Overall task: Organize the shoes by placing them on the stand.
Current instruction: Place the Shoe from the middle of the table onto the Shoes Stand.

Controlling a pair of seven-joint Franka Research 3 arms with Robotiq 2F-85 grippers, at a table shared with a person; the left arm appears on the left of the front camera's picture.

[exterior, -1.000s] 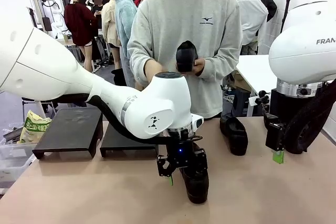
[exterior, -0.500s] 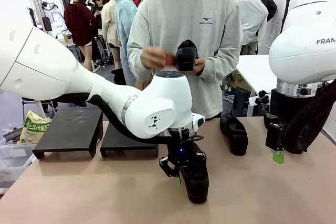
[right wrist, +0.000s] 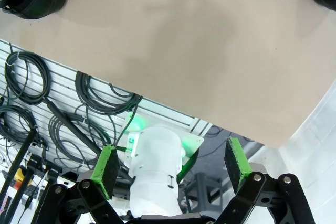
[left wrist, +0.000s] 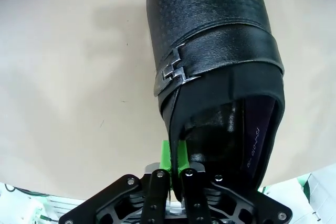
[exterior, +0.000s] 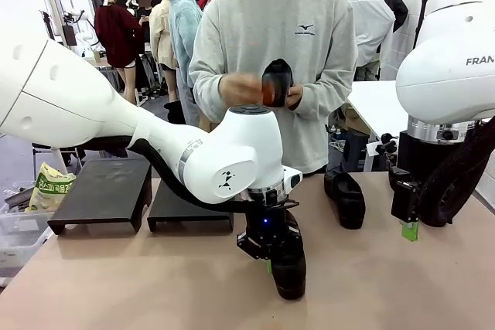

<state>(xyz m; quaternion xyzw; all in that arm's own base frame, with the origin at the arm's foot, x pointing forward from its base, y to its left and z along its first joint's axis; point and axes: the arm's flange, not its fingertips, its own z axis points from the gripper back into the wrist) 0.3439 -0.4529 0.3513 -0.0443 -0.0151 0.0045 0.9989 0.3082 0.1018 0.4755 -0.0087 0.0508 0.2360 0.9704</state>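
black shoe [left wrist: 210,40], toe toward twelve o'clock, pinched at its collar by the left gripper [left wrist: 174,154]; right gripper [right wrist: 171,165] spread wide.

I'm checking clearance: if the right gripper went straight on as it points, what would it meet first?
Probably the table, close to its edge; nothing lies between it and the open right gripper. Depth is unclear, so it might just pass the edge.
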